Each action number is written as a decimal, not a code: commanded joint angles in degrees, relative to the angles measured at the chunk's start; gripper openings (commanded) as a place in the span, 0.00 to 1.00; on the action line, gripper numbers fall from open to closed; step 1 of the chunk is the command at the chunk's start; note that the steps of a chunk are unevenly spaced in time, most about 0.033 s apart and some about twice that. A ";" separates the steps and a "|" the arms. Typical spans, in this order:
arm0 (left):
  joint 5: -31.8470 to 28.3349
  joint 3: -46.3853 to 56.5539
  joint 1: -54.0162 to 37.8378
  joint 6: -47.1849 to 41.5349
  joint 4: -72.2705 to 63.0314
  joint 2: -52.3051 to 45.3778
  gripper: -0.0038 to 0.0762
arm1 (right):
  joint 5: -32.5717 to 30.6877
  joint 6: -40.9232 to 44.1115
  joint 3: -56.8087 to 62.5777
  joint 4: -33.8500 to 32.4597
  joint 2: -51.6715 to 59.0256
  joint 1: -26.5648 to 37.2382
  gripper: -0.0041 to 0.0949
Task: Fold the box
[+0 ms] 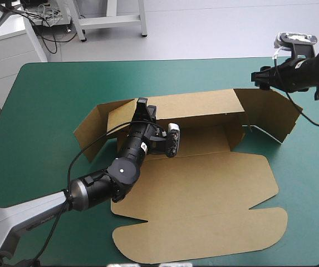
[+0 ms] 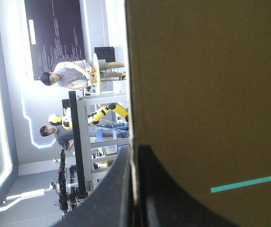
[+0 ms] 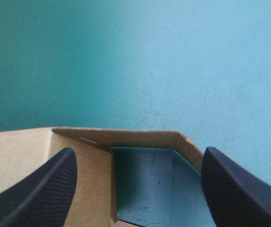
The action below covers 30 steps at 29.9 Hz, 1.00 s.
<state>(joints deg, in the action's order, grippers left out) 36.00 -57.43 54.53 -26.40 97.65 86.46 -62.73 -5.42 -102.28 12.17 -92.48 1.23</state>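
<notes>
Across the middle of the frame in the high view, the brown box is lying half-formed on the teal-green cover of the desk. Its lid is spreading flat toward the lower centre, and its rear wall is standing up along the far side. One side flap is rising at centre left, and another is opening outward toward the upper right. The left arm is reaching in from the lower left of the frame. The left jaws are pressing almost together on a standing edge of the board, seemingly where the rear wall is meeting the left flap, though the arm is hiding the exact panel. In the left wrist view the black fingers are pinching the sheet's edge between them. The brown board is filling the space ahead of them, and a thin teal-green slit is showing through it. The right arm is hanging at the upper right of the frame, above the outer edge of the right flap and not touching it. In the right wrist view its fingers are standing wide apart, so the right jaws are spread and holding nothing. A raised corner of the box is sitting between and just ahead of them, and the bare cover is stretching beyond it.
</notes>
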 commanded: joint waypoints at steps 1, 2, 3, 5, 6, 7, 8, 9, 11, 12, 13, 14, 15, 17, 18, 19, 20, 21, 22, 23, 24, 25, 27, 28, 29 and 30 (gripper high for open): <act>1.61 -1.50 0.41 -0.14 5.42 -1.91 0.04 | -4.99 -1.09 -10.64 1.38 -5.74 1.56 0.73; 1.61 -1.50 0.41 -0.14 5.42 -1.91 0.04 | -6.24 -1.09 -13.41 1.38 -7.59 1.71 0.73; 1.61 -1.50 0.41 -0.14 5.42 -1.91 0.04 | -7.74 -1.09 -16.09 1.54 -9.88 1.80 0.73; 1.61 -1.50 0.41 -0.14 5.42 -1.91 0.04 | -9.10 -0.96 -20.38 1.41 -13.57 1.86 0.73; 1.61 -1.50 0.41 -0.14 5.42 -1.91 0.04 | -9.10 -0.82 -22.21 1.32 -15.15 1.94 0.73; 1.61 -1.50 0.41 -0.14 5.42 -1.91 0.04 | -9.10 -0.67 -23.74 1.32 -16.59 2.00 0.73; 1.61 -1.50 0.41 -0.54 5.42 -1.91 0.04 | -9.10 -0.41 -24.67 1.32 -17.75 2.00 0.73; 1.61 -1.50 0.41 -1.61 5.42 -1.91 0.04 | -9.10 -0.41 -25.28 1.45 -18.62 2.10 0.73; 1.61 -1.50 0.41 -1.62 5.35 -1.91 0.04 | -9.10 -0.41 -25.04 1.68 -19.29 2.39 0.73; 1.61 -1.50 0.41 -1.62 5.35 -1.91 0.04 | -9.10 -0.41 -24.64 1.42 -19.35 2.62 0.73; 1.61 -1.50 0.41 -1.62 5.35 -1.91 0.04 | -9.10 -0.41 -24.04 1.43 -19.35 2.74 0.73; 1.61 -1.50 0.41 -1.62 5.48 -1.91 0.04 | -9.10 -0.51 -23.49 1.72 -19.35 3.04 0.73; 1.61 -1.50 0.41 -1.62 5.48 -1.91 0.04 | -9.20 -0.65 -22.57 1.95 -19.05 3.28 0.73; 1.61 -1.50 0.41 -1.62 5.48 -1.91 0.04 | -9.20 -1.07 -21.49 1.95 -18.49 3.50 0.73; 1.61 -1.50 0.41 -1.62 5.48 -1.91 0.04 | -9.20 -1.24 -20.65 1.83 -18.20 3.78 0.73; 1.61 -1.50 0.41 -1.62 5.48 -1.91 0.04 | -9.20 -1.40 -19.95 1.83 -17.79 3.94 0.73; 1.61 -1.50 0.41 -1.62 5.48 -1.91 0.04 | -9.20 -1.68 -19.23 1.97 -17.29 4.05 0.73; 1.61 -1.50 0.41 -1.62 5.48 -1.91 0.04 | -9.20 -2.15 -18.16 1.87 -16.79 4.14 0.73; 1.61 -1.50 0.41 -1.62 5.48 -1.91 0.04 | -9.20 -2.41 -17.04 1.87 -16.29 4.14 0.73; 1.61 -1.50 0.41 -1.62 5.48 -1.91 0.04 | -9.20 -2.68 -15.94 1.73 -15.83 4.14 0.73; 1.61 -1.50 0.41 -1.62 5.48 -1.91 0.04 | -9.20 -3.27 -14.89 1.72 -15.30 4.14 0.73; 1.61 -1.50 0.41 -1.62 5.48 -1.91 0.04 | -9.20 -3.66 -13.93 1.85 -14.73 4.14 0.73; 1.61 -1.50 0.31 -1.62 5.48 -1.91 0.04 | -9.20 -4.33 -12.35 2.08 -13.76 4.14 0.73; 1.61 -1.50 0.31 -1.62 5.48 -1.91 0.04 | -9.20 -4.60 -11.95 2.08 -13.24 4.14 0.73; 1.61 -1.50 0.31 -1.62 5.48 -1.91 0.04 | -9.20 -4.60 -11.64 2.08 -12.79 4.14 0.73; 1.61 -1.50 0.31 -1.62 5.48 -1.91 0.04 | -9.20 -4.73 -11.51 2.08 -12.68 4.14 0.73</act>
<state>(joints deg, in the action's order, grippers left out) 36.00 -57.43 54.53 -27.31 97.65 86.46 -71.31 -9.08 -113.18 13.16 -109.64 4.80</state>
